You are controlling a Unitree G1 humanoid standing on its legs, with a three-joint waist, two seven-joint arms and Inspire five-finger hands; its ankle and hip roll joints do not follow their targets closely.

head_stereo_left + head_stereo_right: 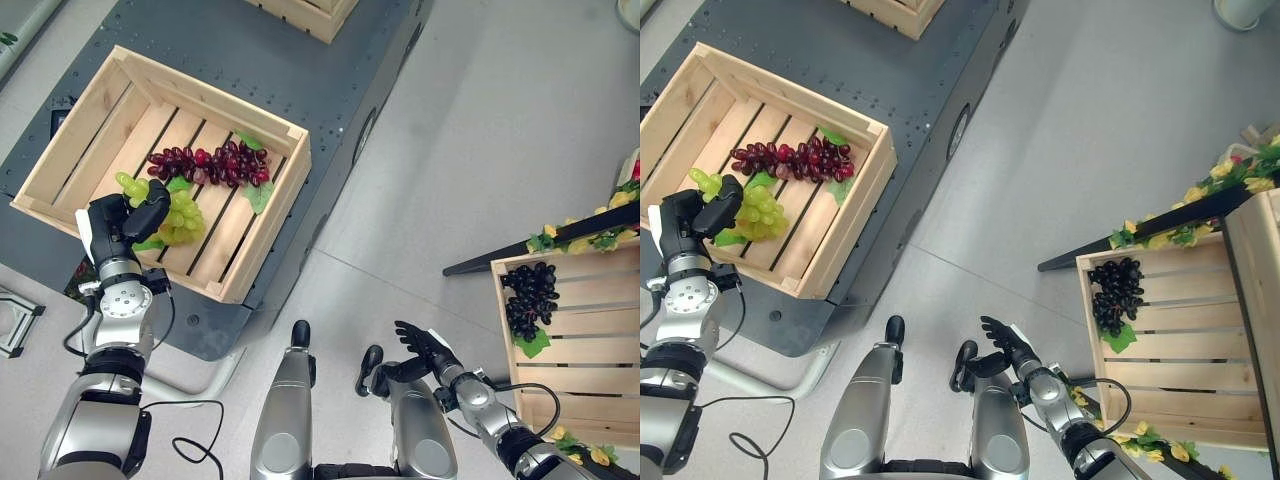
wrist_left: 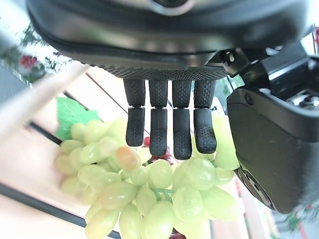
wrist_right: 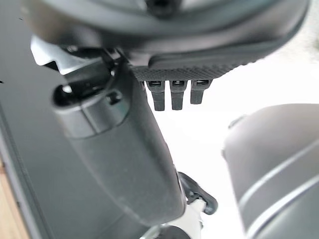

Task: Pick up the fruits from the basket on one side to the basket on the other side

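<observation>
The left hand is down in the left wooden crate, its fingers curled over the bunch of green grapes with the thumb across from them, so it looks to have the bunch pinched near its top. The green grapes sit at the crate's near end on the slats, just beside a bunch of red grapes that lies further in. Off to the robot's right, the other wooden crate already has a bunch of black grapes in it.

I'd guess the green bunch is light, plastic-looking, and floppy: the berries hang loose and will swing, and their smooth skins could slip. The stem end is the better place to grip.

The right hand hangs low with fingers spread, holding nothing.

I can't make out any readable writing or labels anywhere.
</observation>
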